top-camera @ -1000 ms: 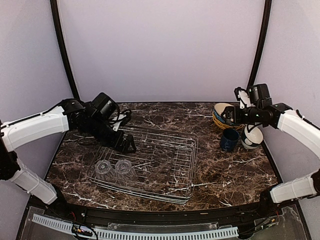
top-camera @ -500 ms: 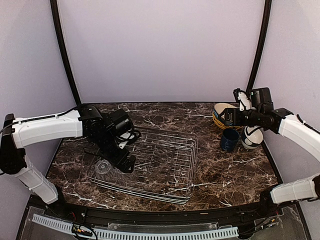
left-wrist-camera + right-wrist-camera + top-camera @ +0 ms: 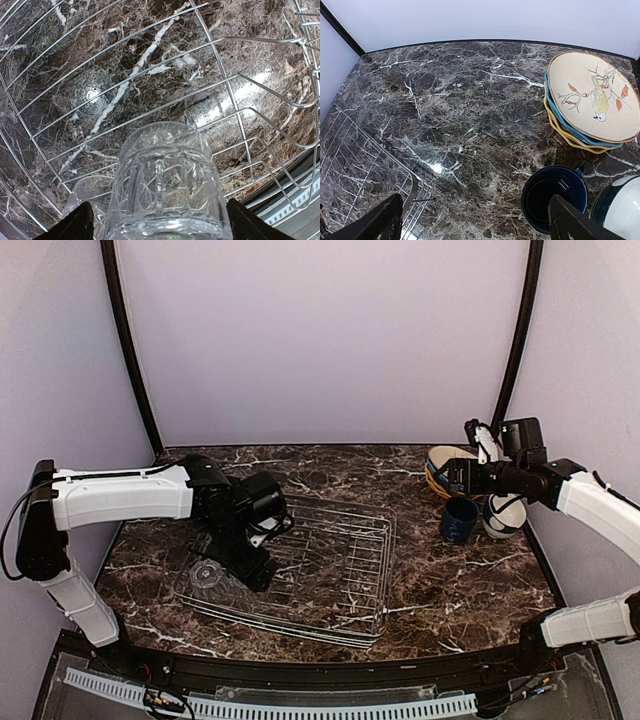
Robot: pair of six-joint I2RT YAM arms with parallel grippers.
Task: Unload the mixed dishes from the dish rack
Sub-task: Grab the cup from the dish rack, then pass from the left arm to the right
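Though the left fingers (image 3: 75,225) stand wide, a clear glass (image 3: 167,190) sits between them — unclamped

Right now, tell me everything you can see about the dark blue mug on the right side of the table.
The dark blue mug is glossy, ceramic by its look, and stands upright on the marble table, mouth up and empty inside. It sits outside the dish rack, on the near side of the stacked plates, with a white-lined bowl close on its right; whether they touch is unclear. Nothing grips it.
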